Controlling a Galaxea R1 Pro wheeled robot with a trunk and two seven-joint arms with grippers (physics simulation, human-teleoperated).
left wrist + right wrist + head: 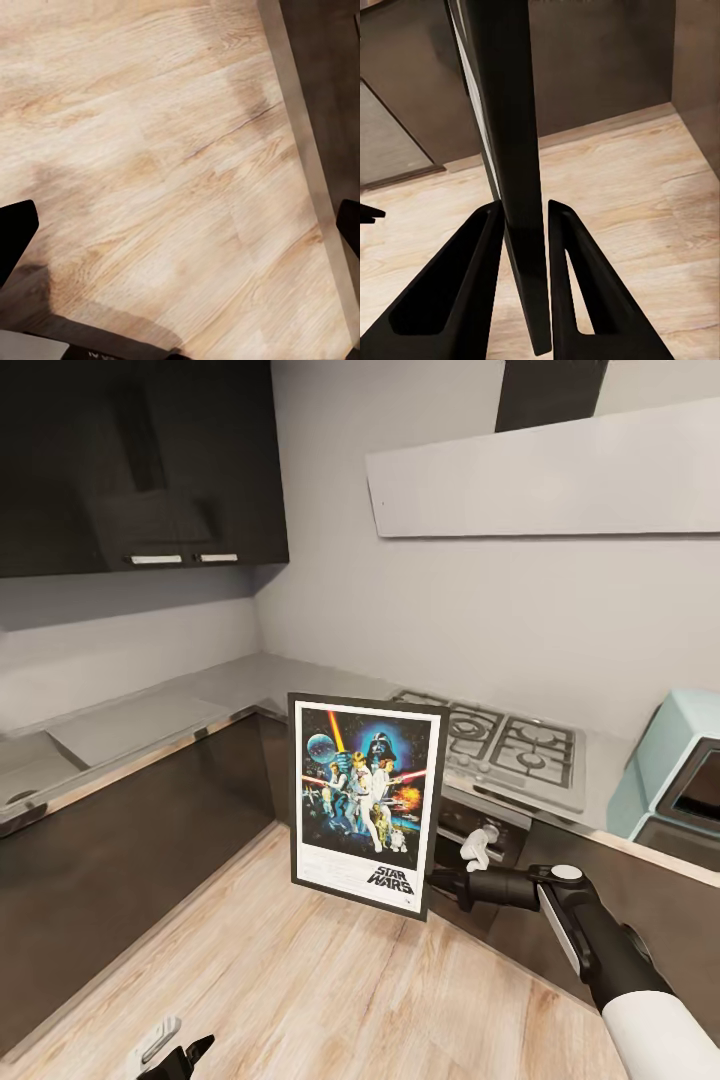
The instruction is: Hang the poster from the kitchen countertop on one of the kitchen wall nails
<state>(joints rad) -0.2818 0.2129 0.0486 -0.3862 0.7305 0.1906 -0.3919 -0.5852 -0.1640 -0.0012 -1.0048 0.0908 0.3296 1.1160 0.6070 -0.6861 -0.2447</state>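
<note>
Poster (pixel 364 804) upright, long axis vertical, artwork facing the head camera, logo at bottom, held in air over wood floor (pixel 300 980) before the countertop (pixel 150 720), right gripper (pixel 525 225) clamped on its edge, left gripper (pixel 180 225) fingers apart over floor.

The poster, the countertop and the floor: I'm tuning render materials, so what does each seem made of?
The poster looks like printed paper with a white border in a thin, matte black frame, perhaps wood or plastic. The countertop looks like polished grey stone or laminate, its front edge glossy. The floor looks like pale wood planks or wood-look laminate, with visible grain and plank seams, low sheen.
</note>
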